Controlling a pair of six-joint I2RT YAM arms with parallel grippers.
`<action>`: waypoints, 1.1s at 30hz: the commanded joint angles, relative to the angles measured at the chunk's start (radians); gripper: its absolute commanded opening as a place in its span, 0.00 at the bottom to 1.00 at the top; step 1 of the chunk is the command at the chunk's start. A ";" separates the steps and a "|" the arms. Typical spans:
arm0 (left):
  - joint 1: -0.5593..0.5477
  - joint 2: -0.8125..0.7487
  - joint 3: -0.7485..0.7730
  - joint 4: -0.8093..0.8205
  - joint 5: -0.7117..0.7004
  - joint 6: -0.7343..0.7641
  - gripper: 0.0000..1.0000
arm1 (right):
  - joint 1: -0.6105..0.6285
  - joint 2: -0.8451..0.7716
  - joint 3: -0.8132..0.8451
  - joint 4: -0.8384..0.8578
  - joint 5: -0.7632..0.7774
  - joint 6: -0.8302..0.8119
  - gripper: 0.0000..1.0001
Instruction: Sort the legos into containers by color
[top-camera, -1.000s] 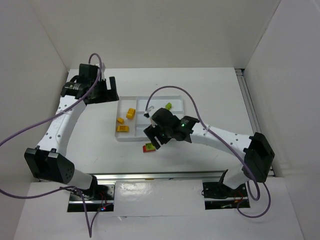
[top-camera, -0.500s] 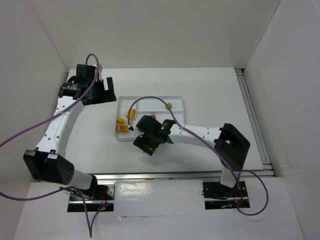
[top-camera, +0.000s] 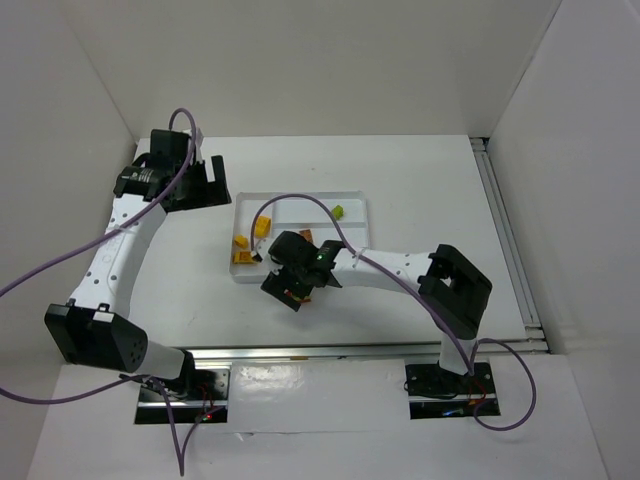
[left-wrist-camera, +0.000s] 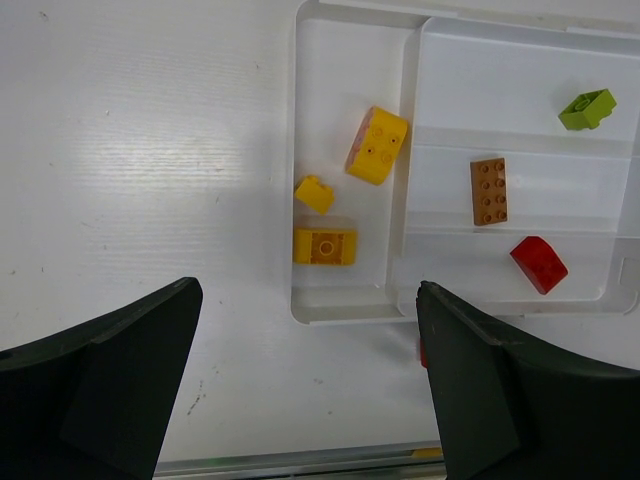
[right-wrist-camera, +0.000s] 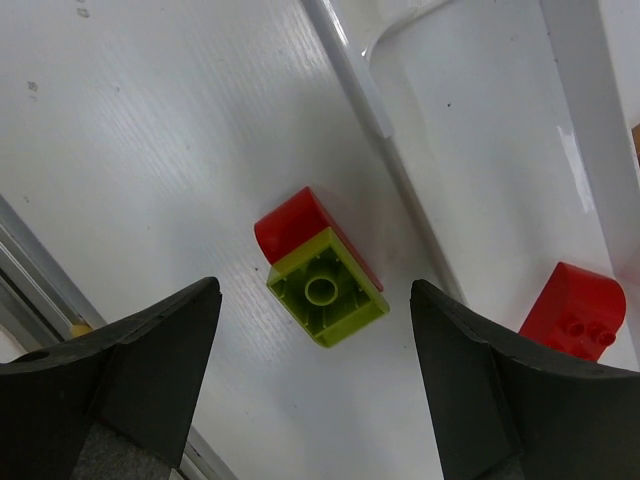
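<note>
**Tray** (left-wrist-camera: 297, 150): translucent white, one piece, flat on a white table (left-wrist-camera: 150, 150). It has four compartments divided by low walls. Directions are as in the left wrist view.

- **Tall compartment** (left-wrist-camera: 350, 80), at the tray's 9 o'clock end, holds three pieces, none stacked.
  - A large yellow brick (left-wrist-camera: 377, 146) lies toward 12 o'clock, turned askew.
  - A small yellow brick (left-wrist-camera: 314, 193) lies mid-way, near the 9 o'clock wall.
  - An oblong yellow-orange brick (left-wrist-camera: 324, 245) lies toward 6 o'clock, just beside the small one.
- **Top narrow compartment** (left-wrist-camera: 500, 90) holds one lime green brick (left-wrist-camera: 587, 108), toward the 3 o'clock end.
- **Middle narrow compartment** (left-wrist-camera: 570, 190) holds one brown brick (left-wrist-camera: 488, 190), studs up, toward the 9 o'clock end.
- **Bottom narrow compartment** (left-wrist-camera: 470, 270) holds one red brick (left-wrist-camera: 538, 264), lying askew.

**Unsorted:** one stacked pair (right-wrist-camera: 320, 270), lime green joined to red, lies on the table outside the tray, just beside its near wall. In the right wrist view the lime face is toward the camera and the red shows at 11 o'clock of it.

**Left gripper** (left-wrist-camera: 310, 295): in the top view it is at 10 o'clock of the tray, just beside it. The jaws are spread wide with nothing between them.

**Right gripper** (right-wrist-camera: 313, 300): in the top view it is at the tray's 6 o'clock edge. The jaws are spread and not gripping. The stacked pair shows between the two fingers, with bare table on either side of it.
</note>
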 joint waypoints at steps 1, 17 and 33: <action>0.005 -0.030 -0.013 0.001 -0.002 0.016 1.00 | 0.003 0.010 -0.004 0.078 -0.035 -0.011 0.84; 0.005 -0.030 -0.033 0.001 0.008 0.025 1.00 | 0.003 0.019 -0.033 0.077 -0.066 0.025 0.72; 0.005 -0.020 -0.033 0.010 0.028 0.025 1.00 | 0.021 -0.027 -0.053 0.020 -0.012 0.053 0.46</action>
